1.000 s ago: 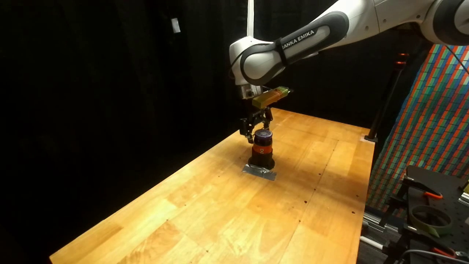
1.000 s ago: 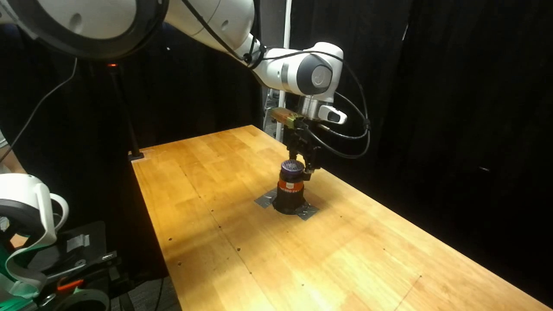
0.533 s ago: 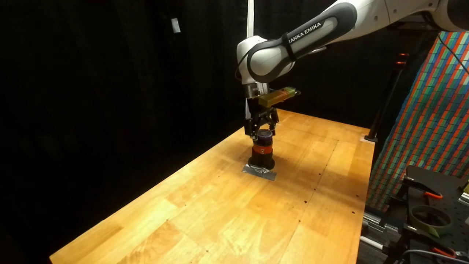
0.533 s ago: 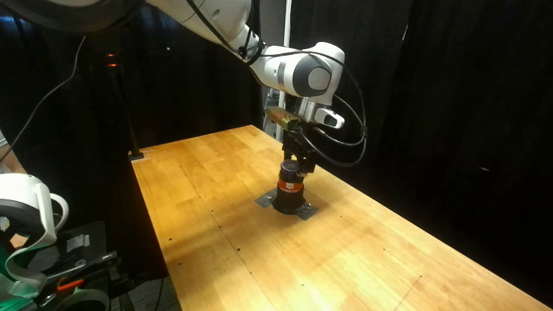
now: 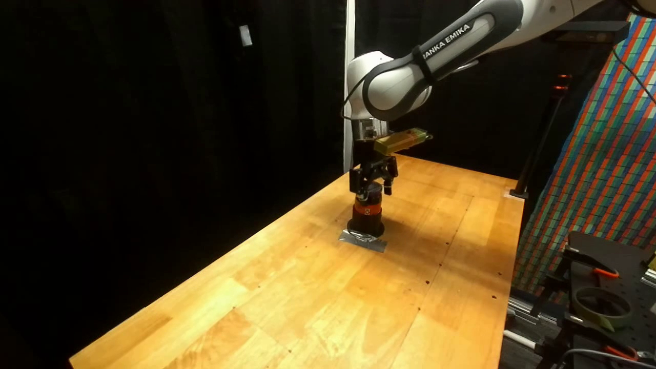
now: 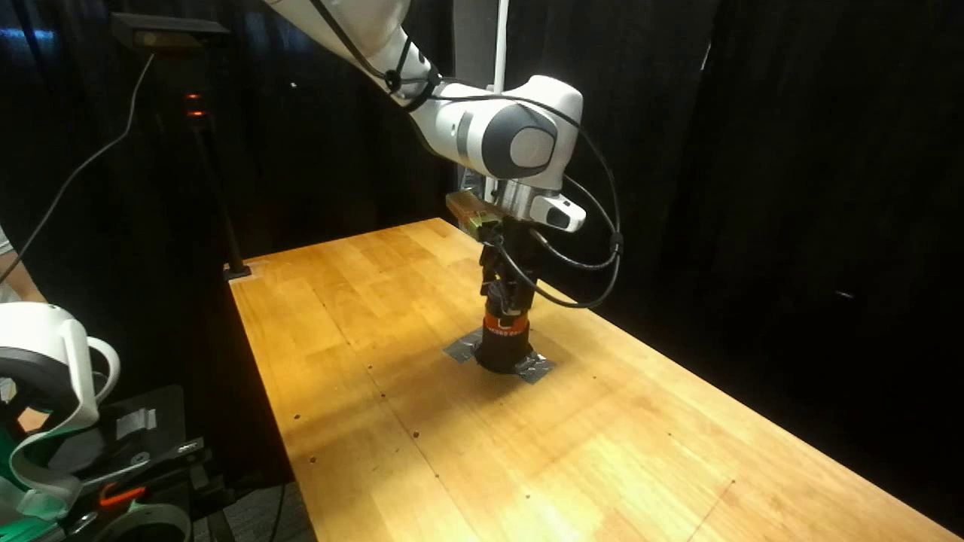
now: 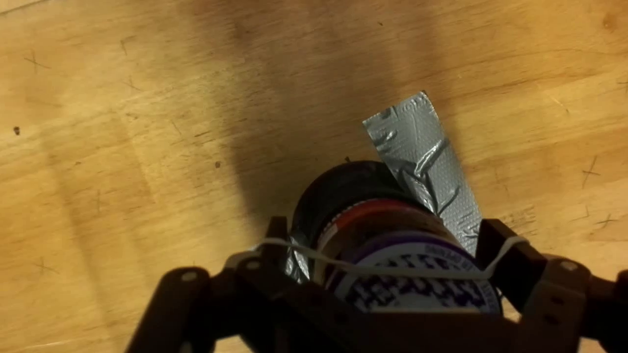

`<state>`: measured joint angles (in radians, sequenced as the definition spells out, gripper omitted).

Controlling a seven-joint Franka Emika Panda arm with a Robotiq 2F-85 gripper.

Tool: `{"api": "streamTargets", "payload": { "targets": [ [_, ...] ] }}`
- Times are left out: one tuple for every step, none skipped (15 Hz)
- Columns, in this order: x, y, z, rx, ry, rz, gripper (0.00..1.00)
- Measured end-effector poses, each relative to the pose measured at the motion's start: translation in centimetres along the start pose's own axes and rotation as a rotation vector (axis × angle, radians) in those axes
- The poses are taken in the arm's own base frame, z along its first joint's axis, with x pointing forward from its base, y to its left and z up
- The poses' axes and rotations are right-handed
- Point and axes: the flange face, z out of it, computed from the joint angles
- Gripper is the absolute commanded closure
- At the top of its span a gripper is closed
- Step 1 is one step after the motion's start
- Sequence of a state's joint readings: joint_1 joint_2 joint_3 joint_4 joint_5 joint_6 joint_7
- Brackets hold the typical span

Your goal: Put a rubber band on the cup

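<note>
Arm (image 5: 394,89): In an exterior view it enters from the upper right; the forearm slopes down to the wrist. Flange and gripper (image 7: 385,234) stand near vertical, pointing down over the cup (image 5: 367,211).
Wrist fittings: A yellow-green block (image 5: 400,142) juts sideways above the jaws. A black cable (image 6: 617,245) hangs in a loop beside the wrist.
Jaws: Spread. In the wrist view one stands on each side of the cup's lid (image 7: 417,291); contact with the cup cannot be determined.
Rubber band (image 7: 412,271): Pale strand stretched from one jaw to the other, crossing the lid in the wrist view. Whether it touches the lid cannot be determined.
Cup position: Upright on the surface (image 5: 307,307), beneath the gripper. Lidded jar form; purple-rimmed lid, red-orange middle band, black lower part.
Shift over one second: The gripper has traversed from just beside the lid to over it. In an exterior view the lid, exposed earlier, is mostly covered by the gripper, and a dark housing (image 6: 172,31), earlier behind the arm, is uncovered.
Unchanged: Cup and duct tape (image 7: 427,152) hold their places.
Duct tape: Silver strips at two sides of the cup's base, stuck to the surface.
Surface: Wooden boards with seams and small dark holes; a dark post (image 6: 218,196) stands at one corner.
Room: Black curtains (image 5: 154,128) behind; a pale pole (image 6: 500,45); a multicoloured panel (image 5: 605,179); a dark side table (image 5: 610,248) carrying a tape roll (image 5: 617,322).
</note>
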<state>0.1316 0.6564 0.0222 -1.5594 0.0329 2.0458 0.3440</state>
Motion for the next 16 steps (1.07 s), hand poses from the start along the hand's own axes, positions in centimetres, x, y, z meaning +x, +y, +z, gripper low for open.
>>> {"api": "streamTargets", "payload": {
  "targets": [
    [-0.4,0.1,0.0,0.005,0.017,0.001,0.00],
    [-0.7,0.3,-0.1,0.012,0.036,0.001,0.00],
    [-1.2,0.4,-0.3,0.019,0.058,0.002,0.00],
    [-1.7,0.6,-0.4,0.025,0.078,0.002,0.00],
    [-2.2,0.8,-0.5,0.031,0.096,0.002,0.00],
    [-2.7,1.0,-0.6,0.036,0.113,0.003,0.00],
    [-3.3,1.2,-0.6,0.041,0.127,0.003,0.00],
    [-3.9,1.4,-0.6,0.045,0.141,0.003,0.10],
    [-4.4,1.6,-0.6,0.048,0.152,0.002,0.27],
    [-4.9,1.7,-0.5,0.052,0.162,0.002,0.34],
    [-5.4,1.8,-0.3,0.056,0.174,0.000,0.42],
    [-5.8,1.8,-0.2,0.060,0.187,0.000,0.51],
    [-6.2,1.9,0.0,0.065,0.200,-0.001,0.58],
    [-6.6,1.9,0.2,0.069,0.213,-0.002,0.67],
    [-6.9,1.8,0.4,0.074,0.228,0.003,0.73],
    [-7.2,1.8,0.6,0.081,0.243,0.009,0.81]
  ]
}}
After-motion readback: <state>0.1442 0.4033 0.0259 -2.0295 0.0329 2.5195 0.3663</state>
